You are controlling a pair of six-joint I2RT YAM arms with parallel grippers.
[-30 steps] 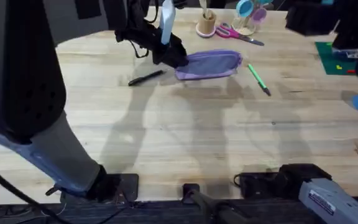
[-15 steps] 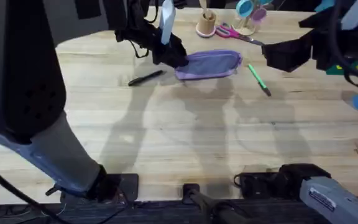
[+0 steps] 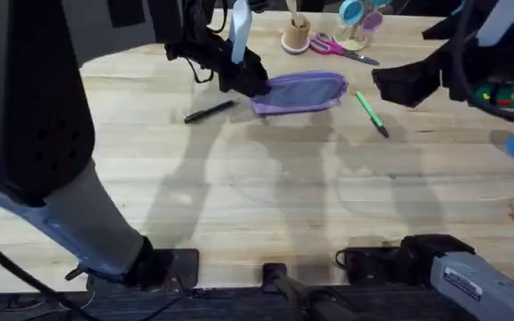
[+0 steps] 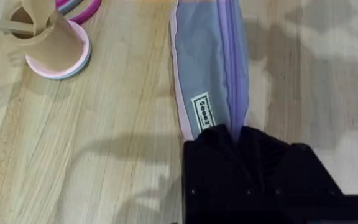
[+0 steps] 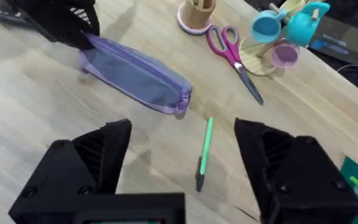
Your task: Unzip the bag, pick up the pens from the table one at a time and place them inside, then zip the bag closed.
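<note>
The left hand (image 3: 255, 85) is clamped on the bag's (image 3: 302, 92) end near the desk's (image 3: 257, 196) far edge. The right hand (image 5: 182, 162), fingers apart, should grab the zipper tab while the left holds tight.

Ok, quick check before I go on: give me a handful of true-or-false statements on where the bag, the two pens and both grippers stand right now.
1. The left gripper is clamped on one end of the bag. True.
2. The green pen is already inside the bag. False: it lies on the table, on the bag's right.
3. The right gripper is open above the green pen. True.
4. The black pen is held by the right gripper. False: it lies on the table, on the bag's left.
5. The bag's zipper is fully open. False: in the left wrist view it looks closed along its visible length.
</note>
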